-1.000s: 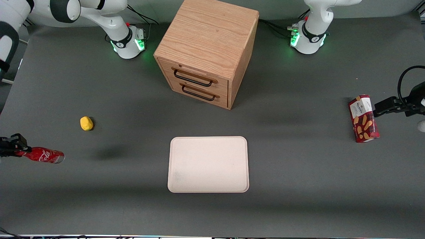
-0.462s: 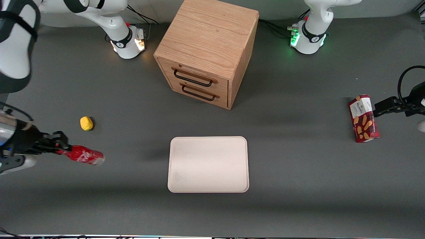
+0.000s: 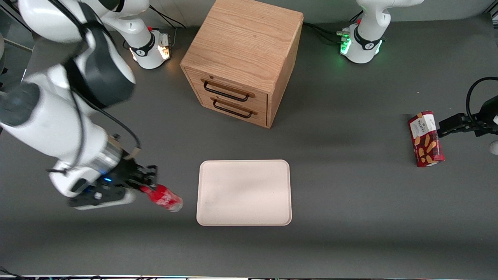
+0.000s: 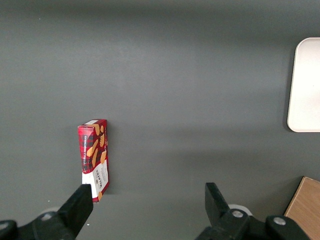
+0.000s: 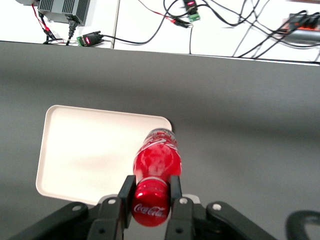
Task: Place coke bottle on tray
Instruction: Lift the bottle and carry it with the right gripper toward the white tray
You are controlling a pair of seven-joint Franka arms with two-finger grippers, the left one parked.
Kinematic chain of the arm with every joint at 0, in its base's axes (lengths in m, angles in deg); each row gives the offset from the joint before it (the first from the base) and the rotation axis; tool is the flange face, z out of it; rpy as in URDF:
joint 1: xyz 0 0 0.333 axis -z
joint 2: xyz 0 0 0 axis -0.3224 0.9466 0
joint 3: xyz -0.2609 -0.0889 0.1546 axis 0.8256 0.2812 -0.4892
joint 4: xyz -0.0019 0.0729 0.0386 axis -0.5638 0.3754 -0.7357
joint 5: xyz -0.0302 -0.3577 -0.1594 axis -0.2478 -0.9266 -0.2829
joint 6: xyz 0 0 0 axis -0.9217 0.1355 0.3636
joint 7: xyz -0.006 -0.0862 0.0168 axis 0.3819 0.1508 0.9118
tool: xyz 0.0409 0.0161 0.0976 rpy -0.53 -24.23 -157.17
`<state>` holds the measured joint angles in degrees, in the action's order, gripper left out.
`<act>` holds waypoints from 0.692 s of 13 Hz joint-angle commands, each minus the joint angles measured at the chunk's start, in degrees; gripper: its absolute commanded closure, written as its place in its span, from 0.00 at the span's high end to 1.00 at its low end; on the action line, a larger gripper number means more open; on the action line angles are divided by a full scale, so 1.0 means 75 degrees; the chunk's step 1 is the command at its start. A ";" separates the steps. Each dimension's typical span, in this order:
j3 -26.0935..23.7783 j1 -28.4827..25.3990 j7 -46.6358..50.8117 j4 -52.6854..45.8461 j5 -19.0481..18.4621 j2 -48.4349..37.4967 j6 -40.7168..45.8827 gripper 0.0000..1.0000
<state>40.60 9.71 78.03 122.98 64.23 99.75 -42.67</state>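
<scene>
My right gripper (image 3: 146, 186) is shut on the cap end of the coke bottle (image 3: 163, 197), a small red bottle with white lettering. It holds the bottle tilted, base outward, above the table just beside the tray's edge on the working arm's side. The tray (image 3: 244, 192) is a large pale pinkish-beige rectangle with nothing on it. In the right wrist view the gripper (image 5: 150, 192) clamps the shiny red cap, and the bottle (image 5: 156, 157) points toward a corner of the tray (image 5: 90, 150).
A wooden two-drawer cabinet (image 3: 243, 58) stands farther from the front camera than the tray. A red snack box (image 3: 425, 139) lies toward the parked arm's end, also in the left wrist view (image 4: 94, 154). The working arm's links (image 3: 58, 116) hang over its end of the table.
My right gripper has carried the bottle from the working arm's end of the table toward the tray. The arm now covers the spot where a small yellow object lay.
</scene>
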 commanded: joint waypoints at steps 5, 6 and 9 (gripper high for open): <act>-0.0159 -0.0193 0.0198 -0.0108 -0.0299 0.1461 -0.1347 0.00; -0.0182 -0.0204 0.0187 -0.0108 -0.0299 0.1648 -0.1429 0.00; -0.0183 -0.0333 0.0187 0.0032 -0.0334 0.1814 -0.1430 0.00</act>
<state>39.93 7.53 78.07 123.56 63.39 113.27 -53.18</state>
